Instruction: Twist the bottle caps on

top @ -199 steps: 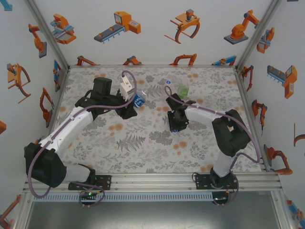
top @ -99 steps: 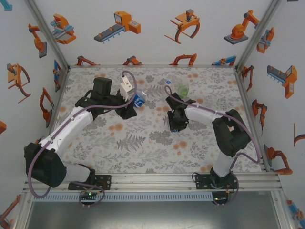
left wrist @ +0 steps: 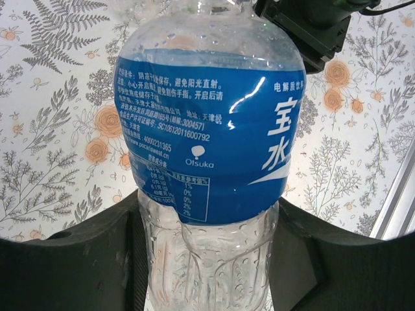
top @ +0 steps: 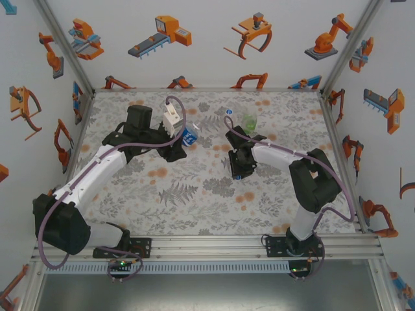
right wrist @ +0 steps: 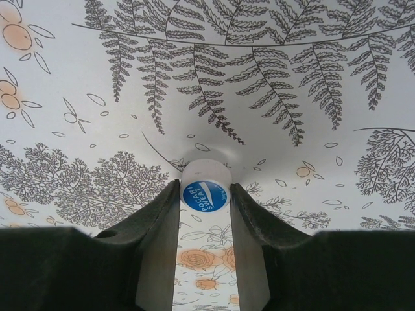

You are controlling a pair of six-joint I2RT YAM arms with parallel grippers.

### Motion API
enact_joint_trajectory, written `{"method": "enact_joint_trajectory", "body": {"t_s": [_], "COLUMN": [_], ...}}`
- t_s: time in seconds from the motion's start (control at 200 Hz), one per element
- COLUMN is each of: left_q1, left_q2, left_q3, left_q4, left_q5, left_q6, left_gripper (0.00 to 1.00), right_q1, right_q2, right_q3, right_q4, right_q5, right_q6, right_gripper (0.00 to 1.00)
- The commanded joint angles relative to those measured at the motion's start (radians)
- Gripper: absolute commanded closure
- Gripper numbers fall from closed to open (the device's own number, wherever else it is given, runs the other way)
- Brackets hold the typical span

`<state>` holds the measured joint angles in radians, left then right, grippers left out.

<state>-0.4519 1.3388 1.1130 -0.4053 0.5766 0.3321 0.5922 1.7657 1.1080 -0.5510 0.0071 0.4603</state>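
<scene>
Top view of a table (top: 194,201) under a grey fern-and-orange-flower cloth, two arms reaching in from the near edge

Left gripper (left wrist: 207,259) pressed onto a bottle (left wrist: 207,129), dark fingers (left wrist: 91,259) against both sides of its clear lower body, just under the blue label. Bottle clear, beaded with droplets inside, label printed in white Chinese text with the word Otsuka. From above, bottle left of the table's middle, toward the far side; held clear of the cloth. Black part of the right arm (left wrist: 305,26) just beyond the bottle's upper end in the left wrist view

Right gripper (right wrist: 205,194) down at the cloth, right of centre, pinching a cap (right wrist: 205,188), its own fingers (right wrist: 159,227) touching the cap's left and right sides. Cap small, round and white, with a blue Pocari Sweat disc on top, resting on the cloth, cloth puckered around it. Cap near the bottle but apart from it, closer to the table's front edge

Green bottle (top: 249,121) on the cloth beyond the right gripper, toward the far edge, apart from both grippers
</scene>
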Motion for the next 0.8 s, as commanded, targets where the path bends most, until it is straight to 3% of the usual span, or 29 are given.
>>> {"method": "enact_joint_trajectory", "body": {"t_s": [0.0, 0.335, 0.421, 0.546, 0.796], "left_q1": [-0.002, -0.003, -0.002, -0.006, -0.014], "left_q2": [-0.005, 0.005, 0.004, 0.005, -0.045], "left_q3": [0.033, 0.031, 0.029, 0.031, 0.007], "left_q4": [-0.013, -0.021, -0.034, -0.072, -0.17], "left_q5": [0.023, 0.028, 0.045, 0.08, 0.189], "left_q6": [0.004, 0.059, 0.094, 0.16, 0.364], "left_gripper": [1.0, 1.0, 1.0, 1.0, 1.0], "right_q1": [-0.004, -0.006, -0.005, -0.006, -0.028], "right_q2": [-0.036, -0.252, -0.332, -0.417, -0.53], "right_q3": [0.024, 0.033, 0.043, 0.087, 0.126], "right_q4": [-0.033, 0.039, 0.1, 0.155, 0.255], "right_q5": [-0.007, -0.075, -0.142, -0.254, -0.576], "right_q6": [0.013, -0.086, -0.148, -0.258, -0.51], "right_gripper": [0.8, 0.82, 0.84, 0.94, 0.95]}}
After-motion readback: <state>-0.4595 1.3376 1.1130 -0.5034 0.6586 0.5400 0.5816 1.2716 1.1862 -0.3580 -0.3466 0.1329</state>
